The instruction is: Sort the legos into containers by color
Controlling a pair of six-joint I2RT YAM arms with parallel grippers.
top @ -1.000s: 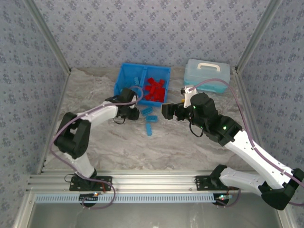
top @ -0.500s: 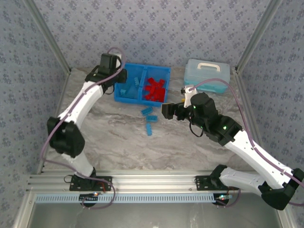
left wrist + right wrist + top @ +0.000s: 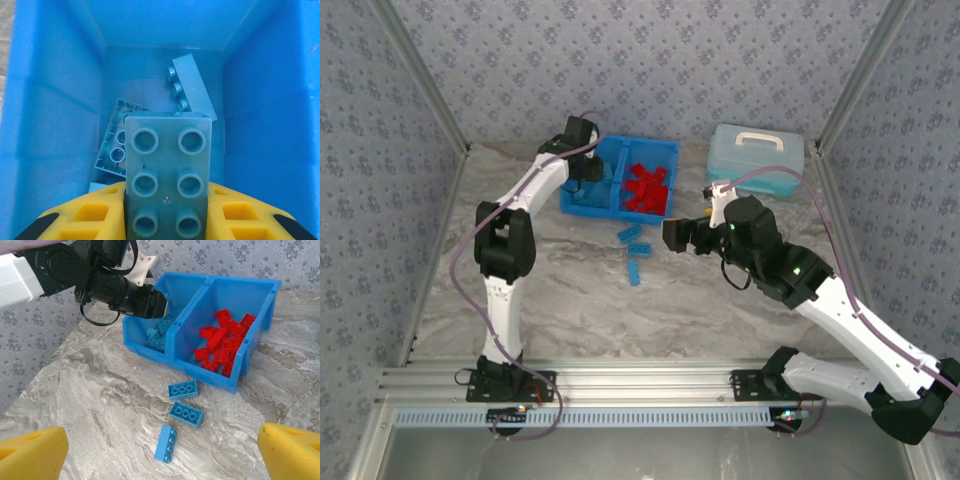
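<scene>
Left gripper [image 3: 586, 172] clamped on light blue lego [image 3: 167, 170], now over left compartment [image 3: 60, 125] of blue bin [image 3: 200, 376]; half second earlier it sat near bin's far left corner. Other light blue legos [image 3: 192, 87] lie on compartment floor below. Red legos [image 3: 645, 188] in right compartment [image 3: 250, 295]. Right gripper [image 3: 670, 236] unmoved, fingers spread wide, empty, above three blue legos [image 3: 185, 413] on table [image 3: 570, 290].

— Anything written here that you can read?
— Nothing. The light blue lego [image 3: 167, 165] held in my left gripper [image 3: 167, 200] shows plain studs, with no lettering I can make out.
— The bin, or the case?
— The blue bin [image 3: 212, 378] has bare walls, no label or number. The pale case [image 3: 756, 160] is too small to tell.
</scene>
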